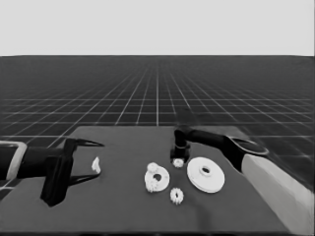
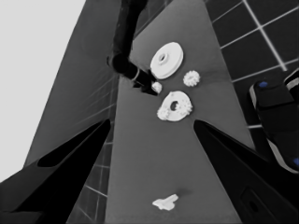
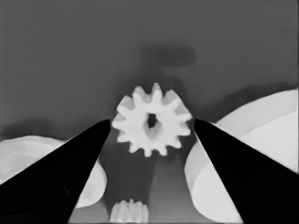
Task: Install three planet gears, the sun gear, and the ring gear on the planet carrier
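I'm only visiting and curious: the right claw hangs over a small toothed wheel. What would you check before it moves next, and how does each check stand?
1. Right gripper centred over the gear: ok, a finger on each side.
2. Fingers open enough: ok, gaps show on both sides.
3. Gear already gripped: not ok, no contact visible.
4. Smaller round part ready: ok, two gears sit on it already.
5. Larger round part close beside the gear: cannot tell whether a finger would brush it.
6. Left gripper out of the way: ok, parked at the table's left end.
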Controlling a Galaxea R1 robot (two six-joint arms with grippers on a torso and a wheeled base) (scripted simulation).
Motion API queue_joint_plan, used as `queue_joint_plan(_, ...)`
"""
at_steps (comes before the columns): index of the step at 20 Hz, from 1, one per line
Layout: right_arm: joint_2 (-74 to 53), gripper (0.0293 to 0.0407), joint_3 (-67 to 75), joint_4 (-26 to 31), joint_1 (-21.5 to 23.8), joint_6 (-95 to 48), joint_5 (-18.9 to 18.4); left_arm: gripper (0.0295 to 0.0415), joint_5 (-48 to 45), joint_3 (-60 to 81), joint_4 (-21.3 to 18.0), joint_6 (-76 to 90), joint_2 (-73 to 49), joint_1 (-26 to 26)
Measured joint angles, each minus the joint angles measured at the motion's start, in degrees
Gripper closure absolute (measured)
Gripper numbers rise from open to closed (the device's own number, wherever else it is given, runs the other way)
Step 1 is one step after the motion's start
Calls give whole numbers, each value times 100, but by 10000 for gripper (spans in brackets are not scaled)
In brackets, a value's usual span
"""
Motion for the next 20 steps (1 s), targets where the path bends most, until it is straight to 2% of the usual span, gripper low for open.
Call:
queue_joint_plan(6,96,318,-228,-34,-81,-121,89,326,0,0,0,0,0,0)
queue_joint_plan(8,101,387,-240,-41,-80,-122,100,326,0,0,0,0,0,0)
queue_joint_plan(16,101,388,-243,-41,-80,-125,99,326,0,0,0,0,0,0)
queue_joint_plan(17,-189,388,475,151,221,243,-245,326,0,0,0,0,0,0)
queue_joint_plan(18,-294,388,733,323,505,372,-416,326,0,0,0,0,0,0)
queue_joint_plan(20,-340,388,860,508,760,434,-554,326,0,0,0,0,0,0)
